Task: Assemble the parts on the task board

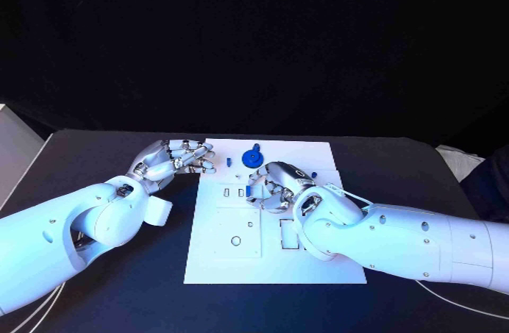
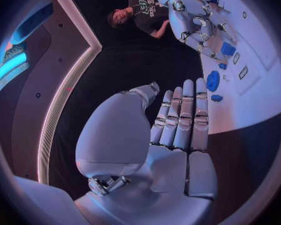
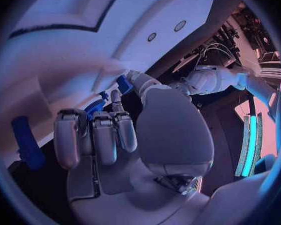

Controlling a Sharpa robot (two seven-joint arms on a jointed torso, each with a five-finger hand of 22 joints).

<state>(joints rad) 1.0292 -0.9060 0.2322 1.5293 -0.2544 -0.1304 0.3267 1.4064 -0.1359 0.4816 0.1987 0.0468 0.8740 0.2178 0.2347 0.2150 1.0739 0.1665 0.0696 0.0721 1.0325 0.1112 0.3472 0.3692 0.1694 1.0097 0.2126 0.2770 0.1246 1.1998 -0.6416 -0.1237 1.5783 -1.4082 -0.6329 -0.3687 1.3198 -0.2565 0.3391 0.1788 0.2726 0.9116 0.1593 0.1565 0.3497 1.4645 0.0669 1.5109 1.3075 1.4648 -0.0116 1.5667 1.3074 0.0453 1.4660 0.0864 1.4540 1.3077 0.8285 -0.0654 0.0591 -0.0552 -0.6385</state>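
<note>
White and flat, our rectangular task board (image 1: 273, 263) lies mid-table. Our right hand (image 1: 278, 186) hovers over its upper part, fingers curled; whether it holds a small blue part (image 3: 124, 83) we cannot tell. Our left hand (image 1: 175, 159) hovers beside the board's corner, fingers together, holding nothing. A round blue part (image 1: 251, 158) lies between the hands.

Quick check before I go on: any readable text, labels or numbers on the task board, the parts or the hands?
None can be read. The task board shows only blank cut-outs, and the round blue part, the left hand and the right hand carry no readable markings.
</note>
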